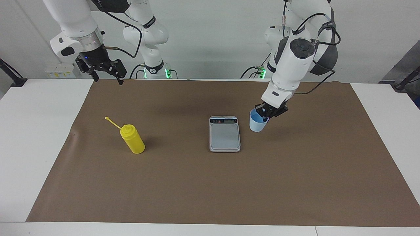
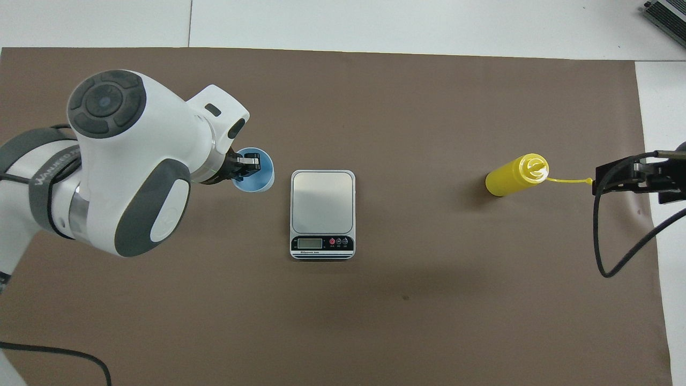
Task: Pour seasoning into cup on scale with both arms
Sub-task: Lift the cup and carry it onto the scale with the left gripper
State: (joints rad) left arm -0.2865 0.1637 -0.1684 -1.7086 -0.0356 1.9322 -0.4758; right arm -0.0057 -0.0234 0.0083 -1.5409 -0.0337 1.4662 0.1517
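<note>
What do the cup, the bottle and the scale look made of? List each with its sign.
Cup: likely plastic, pale blue, smooth matte wall.
Bottle: likely soft plastic, bright yellow, ribbed cone top with thin tethered strap.
Scale: platform looks like brushed metal, silver-grey with dull sheen; dark display strip probably plastic.

Both arms (image 1: 295, 55) are glossy white, built of rounded segments with dark grey caps on the joints. One cap carries a ring of raised buttons around a small blue dot (image 2: 106, 102). A dark band with white lettering (image 2: 51, 171) wraps one link. Black cables (image 1: 129, 24) loop along the arms, and another hangs in a curve (image 2: 608, 236). A silver ring (image 1: 87, 41) sits above a black pincer (image 1: 106, 77). Green lights (image 1: 168, 72) glow at the bases.
</note>
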